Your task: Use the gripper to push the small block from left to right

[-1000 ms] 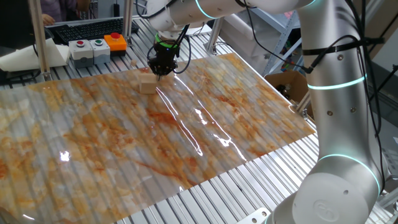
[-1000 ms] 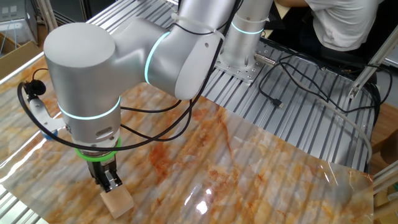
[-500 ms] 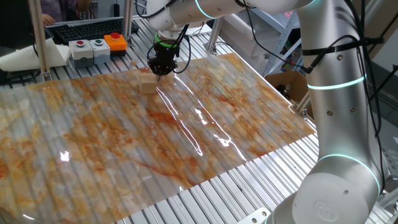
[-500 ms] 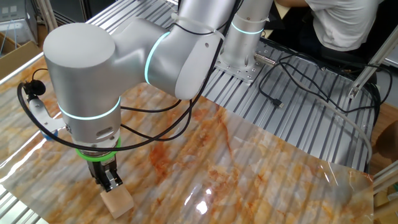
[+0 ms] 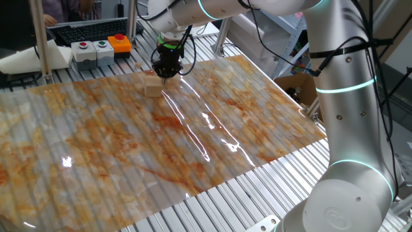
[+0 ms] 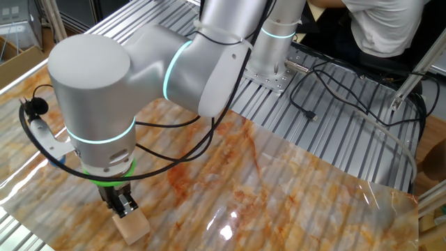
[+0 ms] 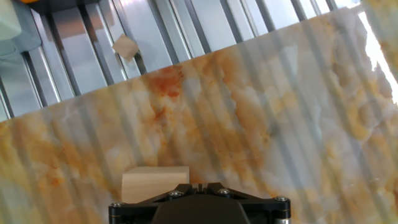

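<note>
The small block [image 5: 152, 86] is a light tan wooden cube on the marbled orange sheet [image 5: 193, 135], near its far edge. My gripper [image 5: 166, 72], black with a green ring, points down with its tip at the block's right side. Its jaws are shut together and hold nothing. In the other fixed view the gripper [image 6: 125, 204] stands right behind the block [image 6: 132, 226], touching or almost touching it. In the hand view the block [image 7: 155, 183] lies just ahead and left of the shut gripper [image 7: 199, 186].
A grey button box [image 5: 102, 48] and a keyboard [image 5: 84, 29] stand beyond the sheet's far edge. A tiny tan chip [image 7: 125, 46] lies on the metal slats there. A cardboard box [image 5: 299, 87] sits off the sheet's right corner. Cables [image 6: 327, 104] run by the arm's base.
The arm's upper joints have shifted slightly left. The gripper tip and the block stay almost where they were.
</note>
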Controlling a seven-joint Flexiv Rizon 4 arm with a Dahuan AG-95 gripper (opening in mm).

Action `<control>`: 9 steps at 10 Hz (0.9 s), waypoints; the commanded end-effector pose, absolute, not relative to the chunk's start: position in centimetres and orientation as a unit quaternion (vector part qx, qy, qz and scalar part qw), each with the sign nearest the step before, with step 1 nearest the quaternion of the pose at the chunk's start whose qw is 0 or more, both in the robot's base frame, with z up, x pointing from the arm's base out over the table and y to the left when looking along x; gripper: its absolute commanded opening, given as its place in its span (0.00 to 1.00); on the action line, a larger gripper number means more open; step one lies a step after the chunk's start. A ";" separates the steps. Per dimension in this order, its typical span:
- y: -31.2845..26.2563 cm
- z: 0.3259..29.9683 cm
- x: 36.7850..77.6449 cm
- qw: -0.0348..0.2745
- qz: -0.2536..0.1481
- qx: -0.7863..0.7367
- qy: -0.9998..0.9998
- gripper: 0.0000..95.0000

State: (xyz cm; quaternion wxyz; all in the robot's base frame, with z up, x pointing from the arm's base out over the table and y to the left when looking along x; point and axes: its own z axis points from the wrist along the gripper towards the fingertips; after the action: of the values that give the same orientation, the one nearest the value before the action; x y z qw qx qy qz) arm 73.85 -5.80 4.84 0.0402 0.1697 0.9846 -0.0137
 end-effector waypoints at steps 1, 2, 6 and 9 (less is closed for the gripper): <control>-5.9 4.9 73.5 0.038 -0.021 0.166 0.985 0.00; -5.9 5.1 73.3 0.036 -0.026 0.164 0.985 0.00; -6.4 8.4 72.6 0.001 -0.036 0.158 0.987 0.00; -7.9 12.0 72.1 -0.020 -0.047 0.151 0.987 0.00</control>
State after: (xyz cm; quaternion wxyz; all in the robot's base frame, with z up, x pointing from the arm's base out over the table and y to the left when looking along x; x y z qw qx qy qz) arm 72.22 -7.93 11.86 -0.0192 0.1512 0.9872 -0.0471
